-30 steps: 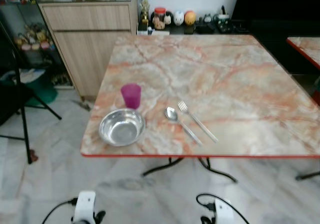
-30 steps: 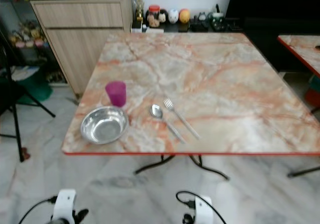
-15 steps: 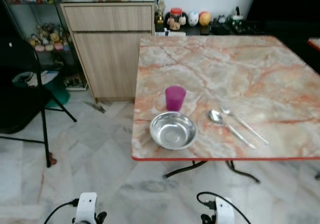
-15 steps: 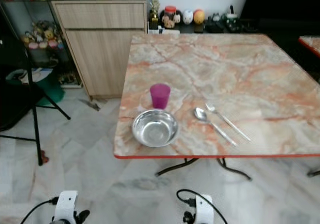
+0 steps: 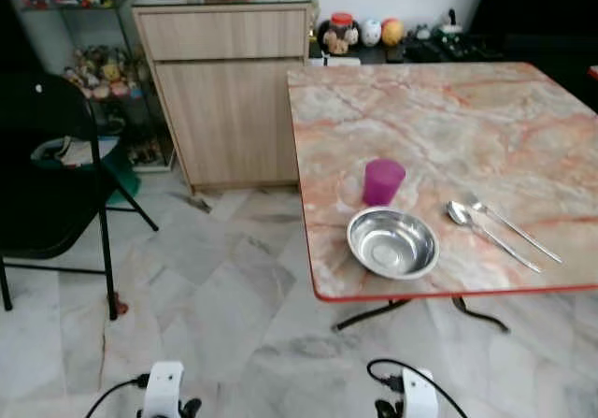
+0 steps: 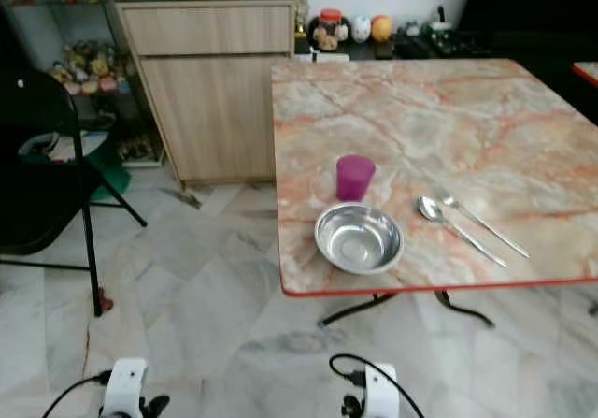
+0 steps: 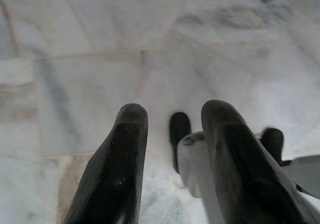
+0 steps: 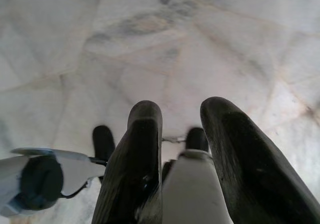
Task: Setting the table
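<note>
— Spotted what on the far left?
— A black folding chair (image 5: 47, 184) on the pale stone floor (image 5: 215, 278). Next to it, a shelf of little toys (image 5: 93, 63), then a wooden cabinet (image 5: 234, 100) right up against the table's back left corner.
— And on the table (image 5: 439, 109)?
— Found four things, all near the front left corner of the pink marble top with its red rim. First a purple cup (image 5: 383, 181), standing upright. Then a shiny metal bowl (image 5: 392, 242), just in front of the cup and close to the front edge. Could not tell if touching the cup.
— And to the right of the bowl?
— A spoon (image 5: 472, 222), then a fork (image 5: 514, 229), lying side by side, slanted, near the front edge.
— Saw the left gripper (image 7: 175, 111) where?
— Hanging low over the floor, well apart from the table. Fingers (image 7: 125, 159) spread wide, holding nothing.
— And the right gripper (image 8: 182, 108)?
— Same thing. Low over the floor, fingers (image 8: 235, 154) spread apart, pinching nothing.
</note>
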You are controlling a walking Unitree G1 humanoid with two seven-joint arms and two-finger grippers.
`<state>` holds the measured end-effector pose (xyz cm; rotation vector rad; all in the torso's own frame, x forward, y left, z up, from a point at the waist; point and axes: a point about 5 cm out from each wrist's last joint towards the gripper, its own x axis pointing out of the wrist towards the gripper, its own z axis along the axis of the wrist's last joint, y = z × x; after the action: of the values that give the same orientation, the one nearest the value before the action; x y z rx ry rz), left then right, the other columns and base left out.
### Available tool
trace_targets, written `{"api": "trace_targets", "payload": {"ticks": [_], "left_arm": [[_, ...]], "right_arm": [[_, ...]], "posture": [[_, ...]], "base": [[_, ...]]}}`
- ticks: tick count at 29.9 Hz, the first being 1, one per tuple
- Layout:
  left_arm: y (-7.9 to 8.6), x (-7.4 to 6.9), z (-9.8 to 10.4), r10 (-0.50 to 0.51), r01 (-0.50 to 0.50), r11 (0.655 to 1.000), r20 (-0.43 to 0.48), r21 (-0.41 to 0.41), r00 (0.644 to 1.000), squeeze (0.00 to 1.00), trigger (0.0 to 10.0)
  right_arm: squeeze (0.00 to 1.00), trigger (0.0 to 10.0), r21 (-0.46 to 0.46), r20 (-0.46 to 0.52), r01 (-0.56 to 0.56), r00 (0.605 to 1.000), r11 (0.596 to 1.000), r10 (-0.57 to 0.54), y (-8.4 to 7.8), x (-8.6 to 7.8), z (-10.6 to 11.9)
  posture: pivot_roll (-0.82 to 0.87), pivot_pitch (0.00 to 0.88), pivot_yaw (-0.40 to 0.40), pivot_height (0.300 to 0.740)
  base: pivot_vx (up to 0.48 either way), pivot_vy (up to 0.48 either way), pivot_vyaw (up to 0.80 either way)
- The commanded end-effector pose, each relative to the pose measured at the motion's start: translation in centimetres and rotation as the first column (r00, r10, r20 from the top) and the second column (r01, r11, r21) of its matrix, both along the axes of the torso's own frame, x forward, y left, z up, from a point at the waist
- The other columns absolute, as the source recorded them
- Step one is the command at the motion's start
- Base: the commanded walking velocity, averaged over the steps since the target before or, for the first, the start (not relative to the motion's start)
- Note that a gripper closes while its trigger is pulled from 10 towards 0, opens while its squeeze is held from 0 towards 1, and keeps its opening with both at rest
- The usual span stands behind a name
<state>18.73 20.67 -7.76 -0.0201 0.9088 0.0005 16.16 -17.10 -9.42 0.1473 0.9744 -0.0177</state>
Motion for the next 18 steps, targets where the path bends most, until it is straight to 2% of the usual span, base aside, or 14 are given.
{"api": "trace_targets", "payload": {"ticks": [1,3,7,14,18], "left_arm": [[-0.19,-0.10,-0.10,-0.016,0.016,1.000,-0.011,0.001,1.000,0.00,10.0],[-0.22,-0.08,-0.10,-0.018,0.018,1.000,-0.011,0.000,1.000,0.00,10.0],[-0.35,0.05,-0.05,-0.022,0.022,1.000,-0.007,-0.001,1.000,0.00,10.0],[-0.39,-0.13,-0.15,-0.019,0.019,1.000,-0.013,-0.002,1.000,0.00,10.0],[-0.38,-0.34,-0.25,-0.020,0.020,1.000,-0.019,-0.002,1.000,0.00,10.0]], "right_arm": [[0.00,10.0,-0.019,0.022,-0.003,1.000,1.000,0.003,-0.40,0.16,0.15],[0.00,10.0,-0.031,0.040,-0.010,0.999,0.999,0.012,-0.43,0.28,0.24],[0.00,10.0,-0.054,0.091,0.045,0.995,0.998,-0.040,-0.70,0.50,0.49],[0.00,10.0,-0.094,0.104,0.005,0.995,0.996,0.005,-0.79,0.75,0.64],[0.00,10.0,-0.125,0.112,-0.057,0.991,0.991,0.071,-0.75,1.00,0.78]], "posture": [[0.04,0.000,-0.025,0.736],[0.04,0.000,-0.027,0.736],[0.03,0.000,-0.031,0.736],[0.03,0.000,-0.039,0.736],[0.02,0.000,-0.036,0.736]], "base": [[0.000,0.000,0.00],[0.000,0.000,0.00],[0.000,0.000,0.00],[0.000,0.000,0.00],[0.000,0.000,0.00]]}}
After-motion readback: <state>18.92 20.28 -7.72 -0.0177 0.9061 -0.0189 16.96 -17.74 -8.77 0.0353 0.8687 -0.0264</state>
